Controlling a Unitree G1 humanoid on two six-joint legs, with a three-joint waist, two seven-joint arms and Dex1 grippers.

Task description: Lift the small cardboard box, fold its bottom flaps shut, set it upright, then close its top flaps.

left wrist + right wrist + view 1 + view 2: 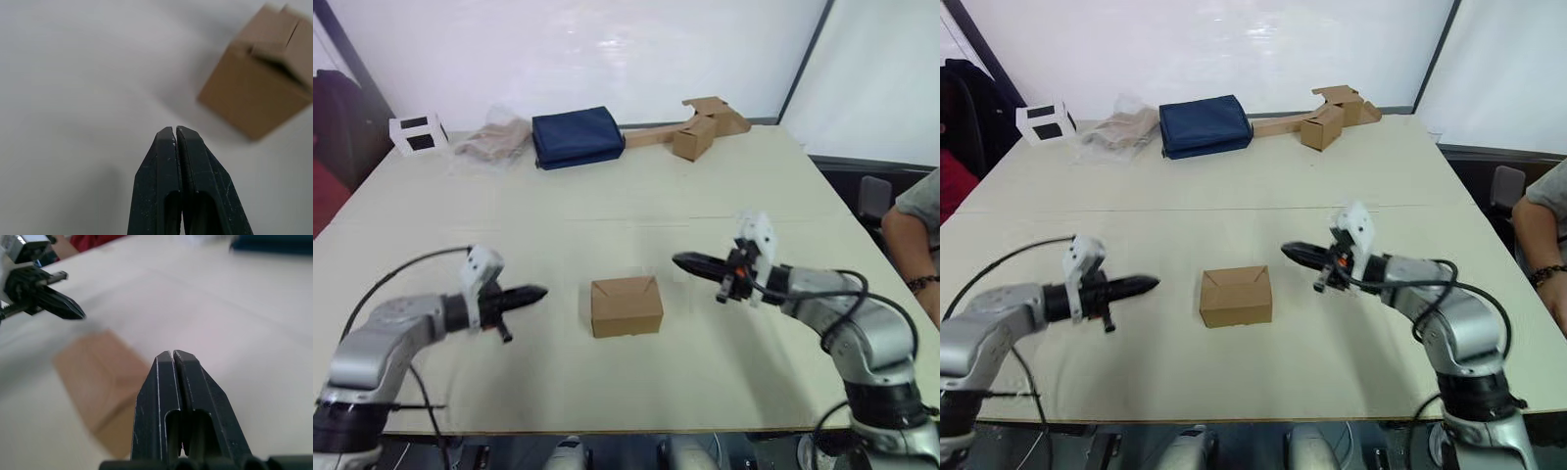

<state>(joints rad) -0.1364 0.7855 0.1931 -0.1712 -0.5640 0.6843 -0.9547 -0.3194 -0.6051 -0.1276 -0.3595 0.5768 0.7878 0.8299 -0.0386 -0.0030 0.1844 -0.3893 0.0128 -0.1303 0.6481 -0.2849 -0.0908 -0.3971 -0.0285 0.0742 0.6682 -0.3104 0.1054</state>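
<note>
Both pincers are pressed shut and empty: the left gripper (536, 292) and right gripper (683, 260) hover on either side of the small cardboard box (626, 305), clear of it. The box rests on the table (607, 211) with its upper flaps folded closed. The task looks near its end or not yet begun; any lift would call for both grippers to close in on opposite walls.

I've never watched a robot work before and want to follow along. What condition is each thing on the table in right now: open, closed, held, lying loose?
Small plain brown cardboard box: resting on the table, upper flaps folded shut, untouched.
Left gripper: two black fingers shut, empty, beside the box but apart from it.
Right gripper: black fingers shut, empty, apart from the box.
Dark blue fabric bag: lying flat, closed, at the far edge.
Brown cardboard pieces on a long strip: flaps standing open.
</note>
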